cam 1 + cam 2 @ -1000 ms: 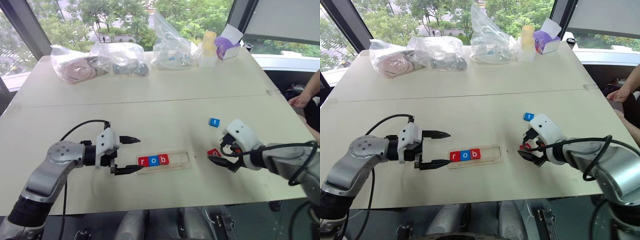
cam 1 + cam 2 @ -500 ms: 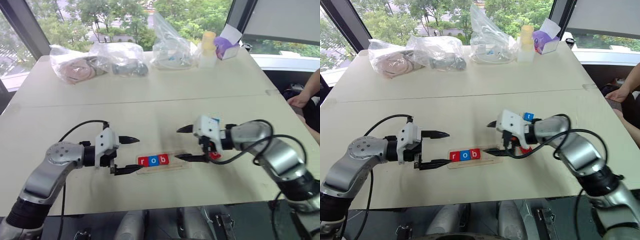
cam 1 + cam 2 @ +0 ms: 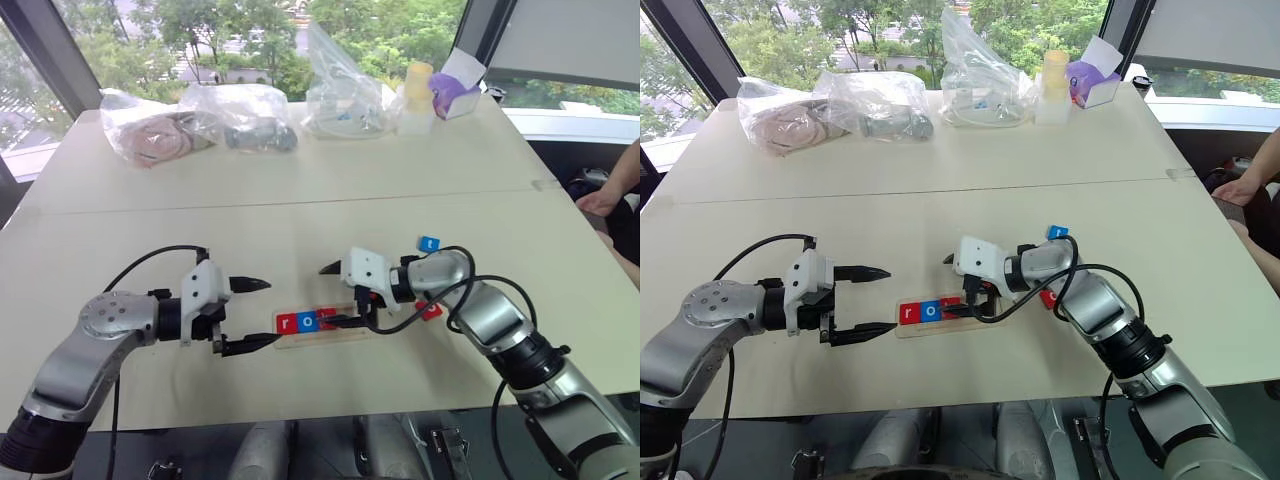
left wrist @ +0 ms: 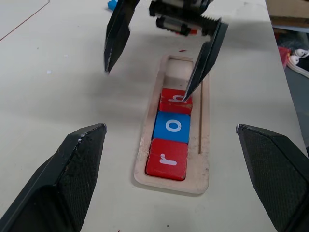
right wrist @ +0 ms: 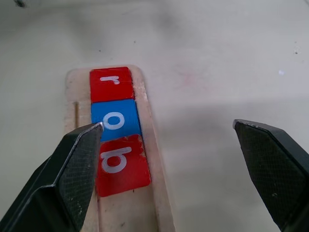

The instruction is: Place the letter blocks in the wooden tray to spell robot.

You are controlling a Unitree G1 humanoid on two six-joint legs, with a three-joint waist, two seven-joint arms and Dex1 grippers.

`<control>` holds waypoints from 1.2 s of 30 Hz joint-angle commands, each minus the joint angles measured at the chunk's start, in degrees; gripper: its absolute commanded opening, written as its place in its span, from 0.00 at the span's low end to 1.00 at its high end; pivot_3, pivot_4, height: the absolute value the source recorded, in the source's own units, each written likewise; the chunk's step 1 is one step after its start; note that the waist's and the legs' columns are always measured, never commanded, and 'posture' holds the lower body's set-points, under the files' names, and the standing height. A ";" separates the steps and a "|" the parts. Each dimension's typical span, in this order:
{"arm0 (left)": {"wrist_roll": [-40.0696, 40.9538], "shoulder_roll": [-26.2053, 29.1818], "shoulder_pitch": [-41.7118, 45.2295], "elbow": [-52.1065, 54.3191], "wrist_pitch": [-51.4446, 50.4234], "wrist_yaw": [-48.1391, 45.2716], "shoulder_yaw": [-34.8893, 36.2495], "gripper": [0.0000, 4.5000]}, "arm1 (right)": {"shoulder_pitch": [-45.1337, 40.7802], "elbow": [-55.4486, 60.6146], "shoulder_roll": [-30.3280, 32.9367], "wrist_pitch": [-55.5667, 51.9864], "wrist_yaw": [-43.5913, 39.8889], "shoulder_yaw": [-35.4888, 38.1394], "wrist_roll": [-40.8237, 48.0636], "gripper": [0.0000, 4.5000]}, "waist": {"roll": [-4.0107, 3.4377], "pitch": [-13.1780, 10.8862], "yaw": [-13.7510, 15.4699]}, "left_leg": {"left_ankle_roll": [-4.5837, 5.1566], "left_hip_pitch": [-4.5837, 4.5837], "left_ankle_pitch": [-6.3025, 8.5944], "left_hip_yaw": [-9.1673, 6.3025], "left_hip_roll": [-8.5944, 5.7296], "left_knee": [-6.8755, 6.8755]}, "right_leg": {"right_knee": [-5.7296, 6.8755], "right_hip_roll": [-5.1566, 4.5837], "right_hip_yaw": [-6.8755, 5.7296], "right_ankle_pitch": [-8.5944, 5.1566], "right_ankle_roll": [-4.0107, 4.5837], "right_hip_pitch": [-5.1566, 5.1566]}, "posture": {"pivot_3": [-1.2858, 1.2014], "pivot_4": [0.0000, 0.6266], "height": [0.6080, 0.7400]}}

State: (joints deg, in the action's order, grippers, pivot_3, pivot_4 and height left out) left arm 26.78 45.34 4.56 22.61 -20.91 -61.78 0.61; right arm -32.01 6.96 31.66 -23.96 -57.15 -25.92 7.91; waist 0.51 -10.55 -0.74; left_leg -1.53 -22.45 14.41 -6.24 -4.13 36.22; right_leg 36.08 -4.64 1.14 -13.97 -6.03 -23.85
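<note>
- R gripper (image 3: 337, 295) has swung in from the table's right side, where it hovered by the loose red block a sec ago, to over the wooden tray (image 3: 362, 329); L gripper (image 3: 258, 315) has stayed put at the tray's left end
- R gripper: jaws wide, nothing between them; its near fingertip (image 4: 189, 90) sits at the red b block (image 4: 175, 101), can't tell if touching
- L gripper: jaws wide too, empty, pointing along the tray just beside its left end
- Tray lies near the table's front edge, between the two grippers; holds red r (image 4: 167, 159), blue o (image 4: 172, 126), red b touching in a row from the left end; right part of tray bare
- Blue t block (image 3: 429, 243) on the table (image 3: 300, 215) behind the R arm, apart from the tray
- Red block (image 3: 431, 310) on the table just right of the tray, partly hidden by the R arm, letter not readable
- Plastic bags (image 3: 200, 120) along the table's far edge
</note>
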 commanded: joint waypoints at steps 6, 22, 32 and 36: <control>1.00 -0.08 0.18 2.16 -0.31 0.91 0.70 1.00 | -0.73 -1.03 -1.86 2.38 0.36 -0.35 -3.50 0.99 | 0.00 0.00 -0.02 | -0.01 0.00 -0.01 0.01 0.00 0.00 | 0.02 0.02 0.00 0.00 0.00 -0.01 | 0.52 0.24 1.00; 1.12 -0.11 0.29 2.62 -0.57 0.90 0.20 1.00 | 0.69 10.12 4.25 -13.08 -2.08 16.39 9.09 0.99 | 0.00 0.00 0.31 | -0.01 -0.01 0.00 0.00 -0.01 0.01 | 0.01 -0.01 0.01 0.01 0.00 0.01 | 0.52 0.24 1.00; 0.60 -1.05 1.32 1.58 0.07 0.17 -1.23 1.00 | 22.25 16.81 22.03 -12.45 -3.92 30.53 10.62 0.99 | 0.00 0.01 1.19 | 0.06 -0.01 0.04 0.08 0.03 0.01 | -0.07 -0.09 0.02 -0.01 0.01 0.07 | 0.52 0.24 1.00; 0.26 -1.48 2.06 0.87 0.36 0.01 -1.77 1.00 | 26.34 17.14 22.29 -12.29 -1.62 31.97 10.85 0.99 | 0.00 0.01 1.11 | 0.06 0.03 0.04 0.09 0.05 0.06 | -0.06 -0.06 0.03 -0.08 0.14 0.12 | 0.52 0.24 1.00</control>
State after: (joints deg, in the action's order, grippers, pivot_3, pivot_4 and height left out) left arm 26.79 44.10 5.78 22.99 -21.62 -61.48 -1.36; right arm -5.25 22.24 54.02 -36.79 -59.99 3.81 18.38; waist 0.51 -10.54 0.37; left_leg -1.47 -22.42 14.44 -6.14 -4.07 36.29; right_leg 36.02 -4.69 1.18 -14.05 -5.89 -23.73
